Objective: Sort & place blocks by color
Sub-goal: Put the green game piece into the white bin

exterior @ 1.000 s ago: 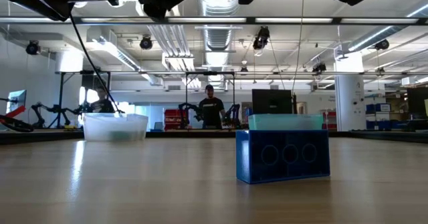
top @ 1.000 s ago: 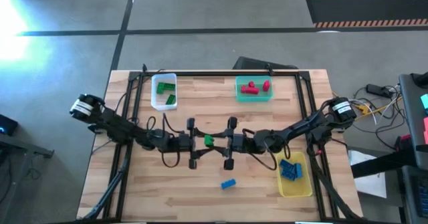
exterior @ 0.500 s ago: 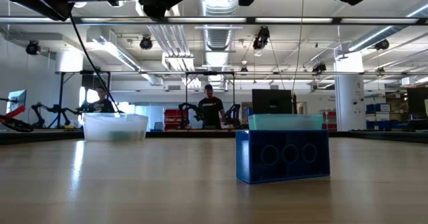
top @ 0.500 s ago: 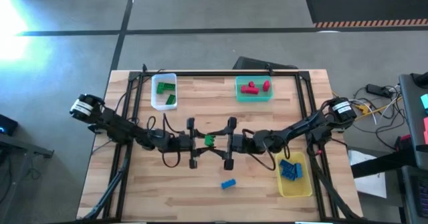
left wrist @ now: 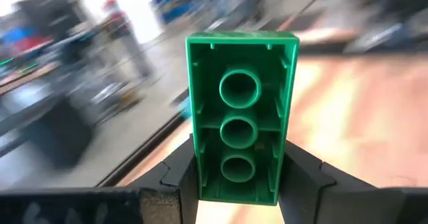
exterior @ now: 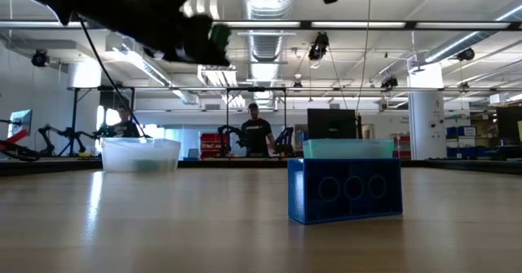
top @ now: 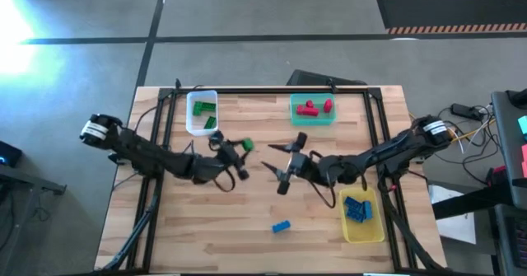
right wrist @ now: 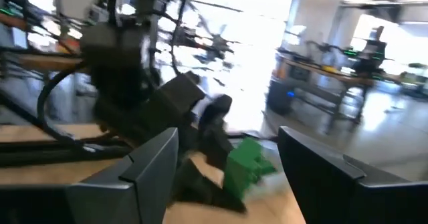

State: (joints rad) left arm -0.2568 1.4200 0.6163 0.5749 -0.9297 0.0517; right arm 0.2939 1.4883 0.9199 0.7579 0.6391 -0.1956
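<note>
Left wrist view: green block (left wrist: 241,127) upright, pinched between left gripper (left wrist: 237,180) fingers.

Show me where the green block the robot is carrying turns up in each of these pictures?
High view: green block in the left gripper, just below the clear bin.
Low view: upper left, a green speck on the dark arm, above the clear bin.
Left wrist view: centre, underside facing the camera, clamped between the fingers.
Right wrist view: lower centre.
Shared landmark: the left gripper itself.
</note>
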